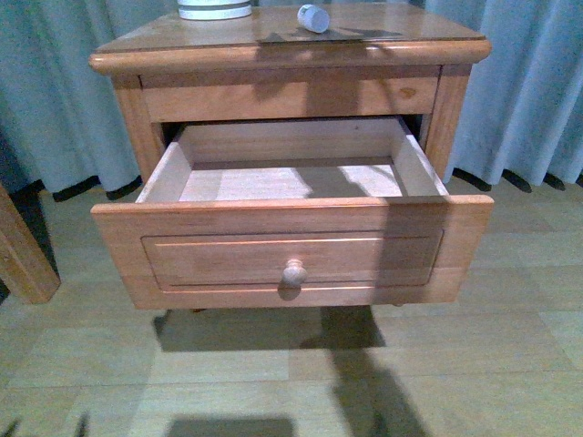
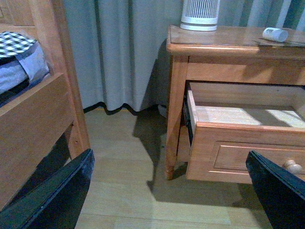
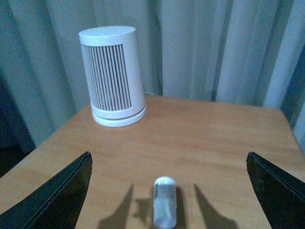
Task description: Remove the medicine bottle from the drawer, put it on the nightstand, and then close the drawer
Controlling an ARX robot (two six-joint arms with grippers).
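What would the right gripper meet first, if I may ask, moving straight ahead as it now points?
Most likely the medicine bottle lying on the nightstand, centred ahead of the open right gripper; depth is unclear.

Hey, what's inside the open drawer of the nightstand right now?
Only bare wood floor shows inside the drawer. The strip just behind its front panel is hidden, and the back is in shadow. The medicine bottle lies on its side on the nightstand top.
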